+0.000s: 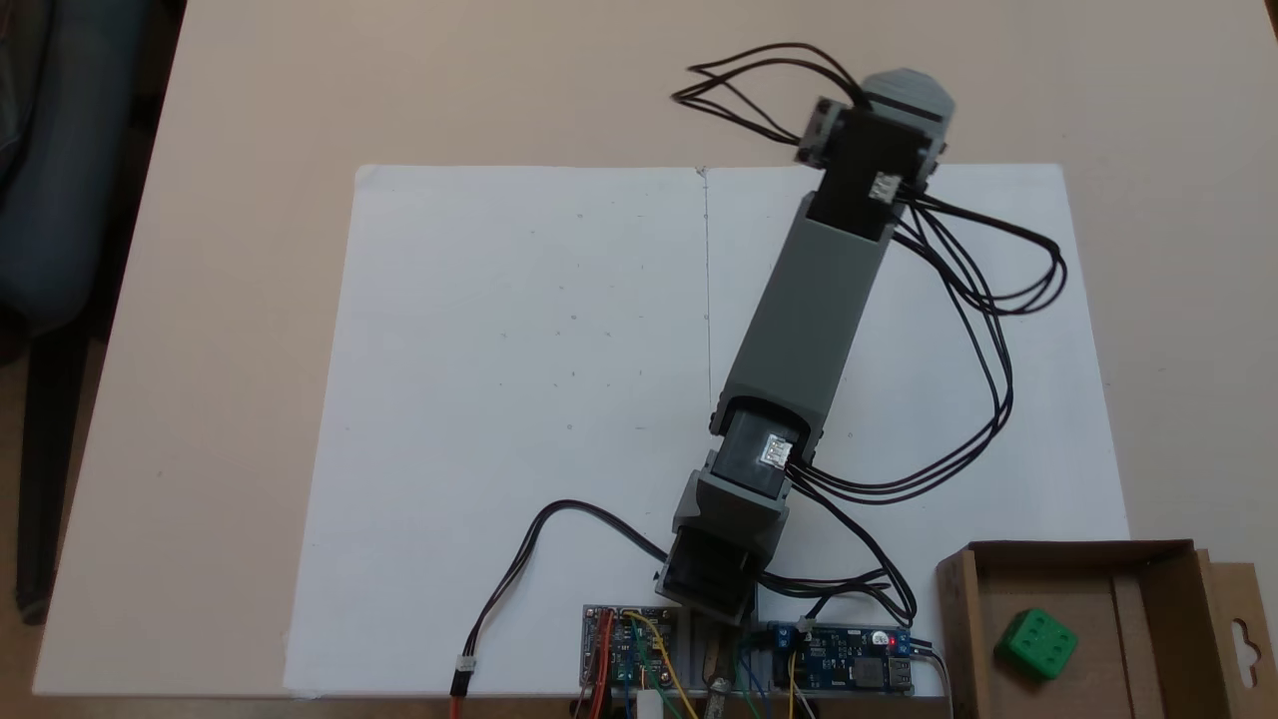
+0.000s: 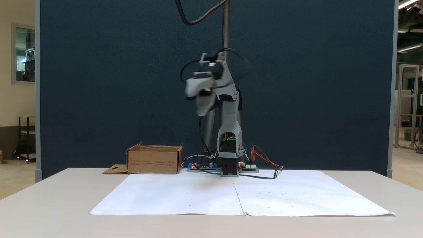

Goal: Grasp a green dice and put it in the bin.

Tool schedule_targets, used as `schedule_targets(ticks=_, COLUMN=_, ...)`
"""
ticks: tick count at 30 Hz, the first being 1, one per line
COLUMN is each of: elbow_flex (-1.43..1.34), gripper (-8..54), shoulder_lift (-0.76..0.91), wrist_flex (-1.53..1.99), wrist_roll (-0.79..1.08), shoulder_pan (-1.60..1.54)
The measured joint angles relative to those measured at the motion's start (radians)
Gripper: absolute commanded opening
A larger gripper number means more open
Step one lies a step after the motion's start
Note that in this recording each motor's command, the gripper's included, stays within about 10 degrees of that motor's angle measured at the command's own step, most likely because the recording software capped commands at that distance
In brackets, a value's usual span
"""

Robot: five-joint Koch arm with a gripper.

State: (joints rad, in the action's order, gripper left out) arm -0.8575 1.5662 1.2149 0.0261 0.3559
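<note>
— Standing by the surface (image 2: 59, 198), what worried you?

— Little enough. The green dice (image 1: 1038, 645) already lay inside the bin (image 1: 958, 619), on its floor toward the left wall as the view from above showed it. My one fear was the arm (image 1: 809, 320): it hung high over the white paper sheet (image 1: 519, 399), blurred in the front view, and its black cables (image 1: 988, 330) looped loosely. A careless swing toward the base might, I judged, have snagged them or clipped the cardboard flap.

— And the pincer?

— The pincer (image 2: 202, 109) was smeared by motion, raised well above the sheet; I could not tell whether it was spread or closed.

— How did the cube look?

— Bright green, lying flat at an angle, with round sunken pips on top.
</note>
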Motion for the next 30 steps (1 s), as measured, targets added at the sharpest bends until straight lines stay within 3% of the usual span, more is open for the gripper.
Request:
schedule_targets(ticks=4, elbow_flex=-0.112, gripper=44.9, shoulder_lift=0.063, wrist_flex=-0.029, wrist_roll=-0.002, shoulder_pan=-0.163)
schedule_targets(ticks=12, elbow_flex=-0.678, gripper=45.4, shoulder_lift=0.304, wrist_flex=-0.351, wrist_roll=-0.003, shoulder_pan=-0.264)
schedule_targets(ticks=21, elbow_flex=-0.914, gripper=46.8, shoulder_lift=0.468, wrist_flex=-0.703, wrist_roll=-0.003, shoulder_pan=-0.270)
schedule_targets(ticks=30, elbow_flex=-0.976, gripper=45.1, shoulder_lift=0.522, wrist_flex=-1.023, wrist_roll=-0.003, shoulder_pan=-0.270)
